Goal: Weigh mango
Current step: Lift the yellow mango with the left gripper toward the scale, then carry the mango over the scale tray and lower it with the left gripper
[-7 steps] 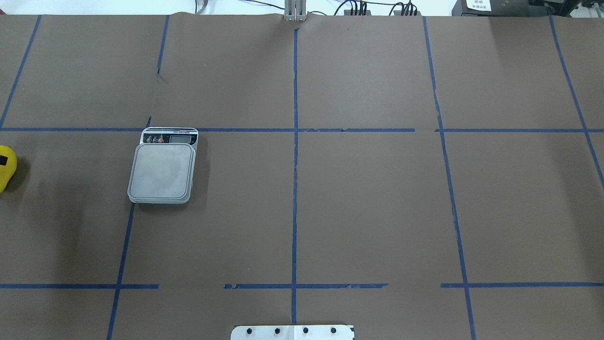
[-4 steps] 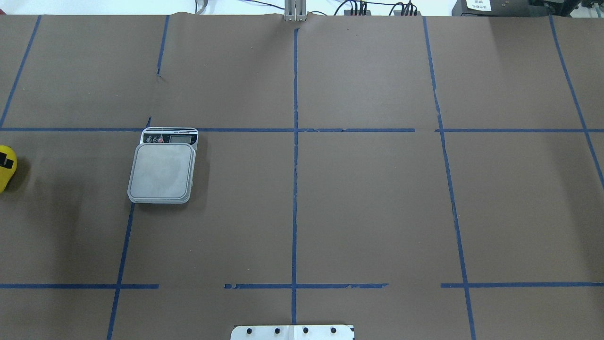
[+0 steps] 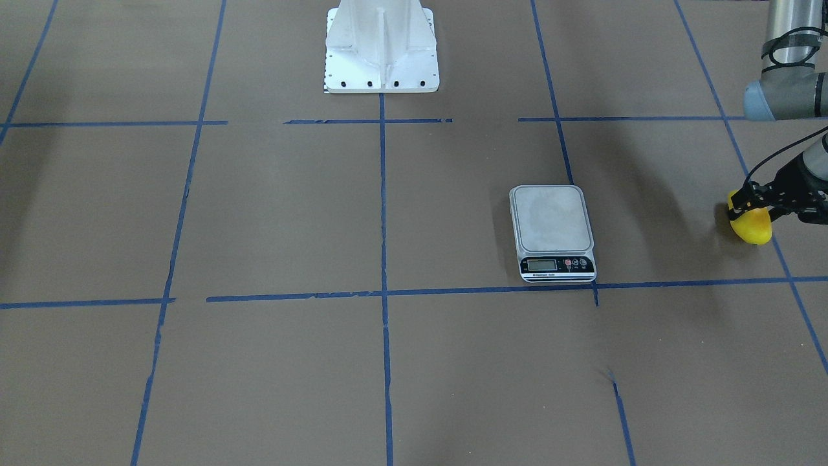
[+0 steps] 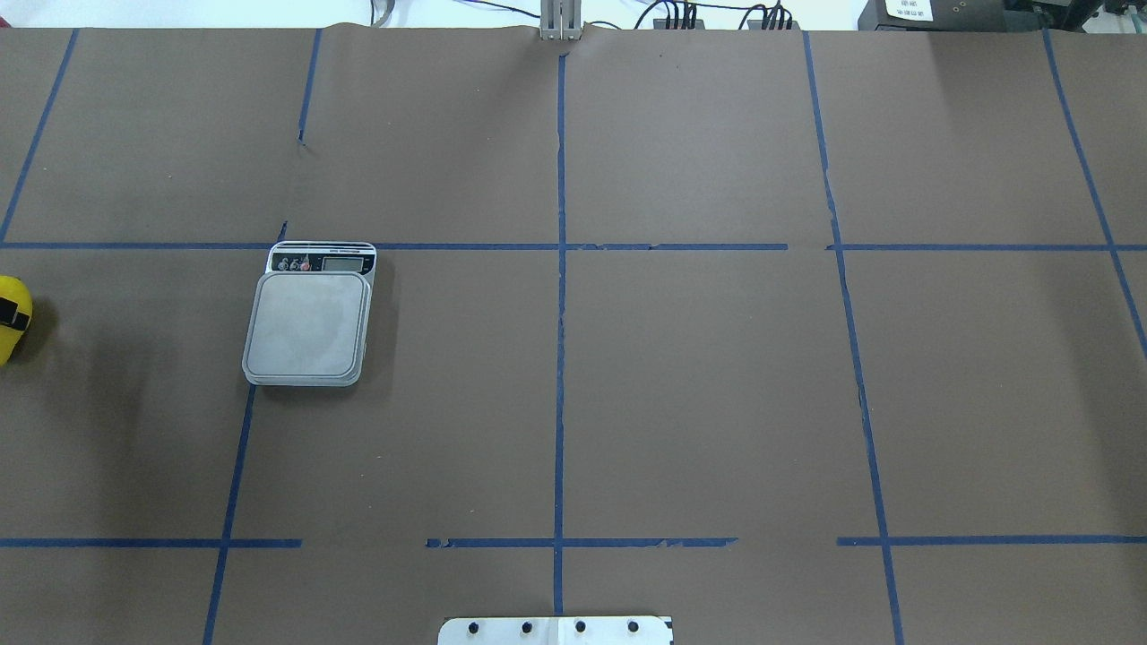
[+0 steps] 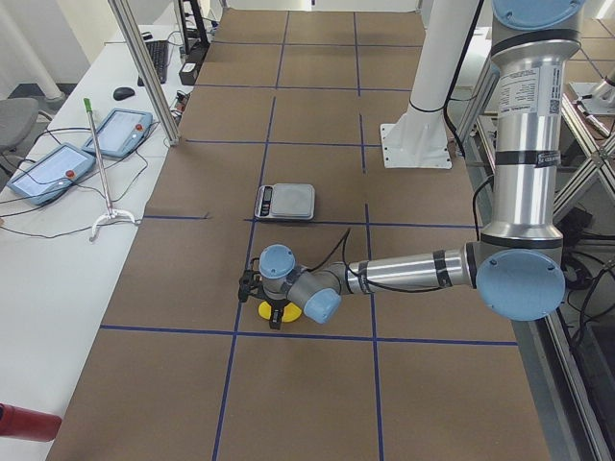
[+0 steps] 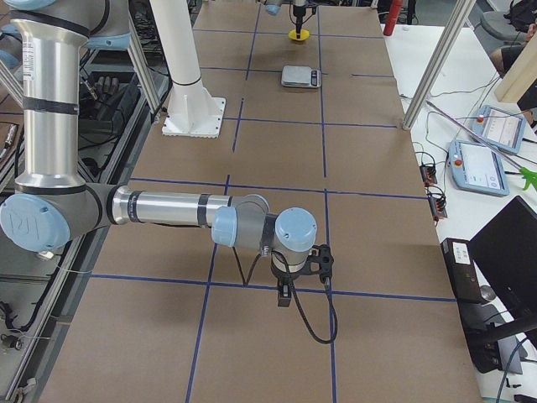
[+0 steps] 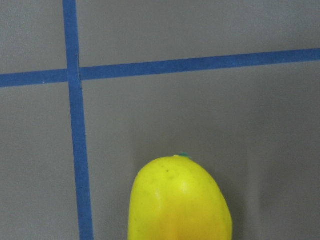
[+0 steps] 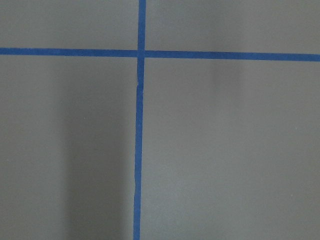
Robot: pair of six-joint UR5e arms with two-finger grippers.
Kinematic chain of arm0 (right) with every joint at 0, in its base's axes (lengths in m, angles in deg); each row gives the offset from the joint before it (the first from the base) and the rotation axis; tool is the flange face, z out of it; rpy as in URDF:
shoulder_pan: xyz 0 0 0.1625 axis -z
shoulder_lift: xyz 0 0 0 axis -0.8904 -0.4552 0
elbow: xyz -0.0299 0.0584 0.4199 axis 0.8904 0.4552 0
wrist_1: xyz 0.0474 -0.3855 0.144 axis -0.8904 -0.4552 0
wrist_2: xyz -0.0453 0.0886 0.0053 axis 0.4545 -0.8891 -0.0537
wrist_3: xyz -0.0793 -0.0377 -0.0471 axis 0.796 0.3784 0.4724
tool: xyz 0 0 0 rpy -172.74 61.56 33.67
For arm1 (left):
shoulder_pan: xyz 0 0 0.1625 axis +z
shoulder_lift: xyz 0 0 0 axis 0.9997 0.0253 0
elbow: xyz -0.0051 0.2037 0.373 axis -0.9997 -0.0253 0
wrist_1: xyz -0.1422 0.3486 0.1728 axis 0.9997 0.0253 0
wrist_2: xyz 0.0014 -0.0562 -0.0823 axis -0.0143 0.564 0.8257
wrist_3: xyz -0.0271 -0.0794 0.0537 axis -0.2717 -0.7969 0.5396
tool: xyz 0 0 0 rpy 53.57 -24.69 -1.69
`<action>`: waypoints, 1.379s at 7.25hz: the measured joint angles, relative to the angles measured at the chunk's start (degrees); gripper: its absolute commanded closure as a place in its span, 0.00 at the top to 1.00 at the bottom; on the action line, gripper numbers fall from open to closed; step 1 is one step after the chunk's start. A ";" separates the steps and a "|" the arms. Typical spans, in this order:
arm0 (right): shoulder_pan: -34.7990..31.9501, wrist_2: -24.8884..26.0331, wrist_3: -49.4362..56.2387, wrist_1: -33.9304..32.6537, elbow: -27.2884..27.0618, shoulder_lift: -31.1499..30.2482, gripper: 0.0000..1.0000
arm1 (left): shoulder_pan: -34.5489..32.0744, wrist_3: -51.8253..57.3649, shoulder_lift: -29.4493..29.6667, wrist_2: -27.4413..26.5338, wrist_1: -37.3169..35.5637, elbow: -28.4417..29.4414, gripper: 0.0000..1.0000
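Observation:
The yellow mango is at the table's far left end, also at the left edge of the overhead view and low in the left wrist view. My left gripper comes down from above and is just starting to close around its upper part; whether the mango is off the table I cannot tell. The silver scale with its display strip stands empty to the mango's right, but to its left in the front view. My right gripper shows only in the exterior right view, low over bare paper, and it is wide open.
Brown paper with a blue tape grid covers the table. The robot's white base stands at mid-table near the robot's edge. Teach pendants and cables lie on the side bench beyond the table's far edge.
The black finger on the mango shows a little further into the overhead view than a second ago. The mango and the scale stay where they were.

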 measured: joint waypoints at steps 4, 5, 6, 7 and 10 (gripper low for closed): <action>0.00 0.00 0.03 0.03 0.00 0.03 1.00 | -0.48 0.14 -1.37 6.37 -3.78 -8.03 0.00; 0.00 0.00 0.04 0.02 0.00 0.03 1.00 | -0.68 0.18 -1.54 8.09 -9.44 -13.35 0.00; 0.00 0.00 0.04 0.02 0.00 0.03 1.00 | -1.13 0.53 -1.53 8.76 -18.04 -19.96 0.00; 0.00 0.00 0.03 0.04 0.00 0.03 1.00 | -2.02 1.43 -1.17 8.87 -27.48 -26.06 0.00; 0.00 0.00 0.04 0.06 0.00 0.03 1.00 | -4.09 0.05 10.30 7.77 -47.57 -32.08 0.00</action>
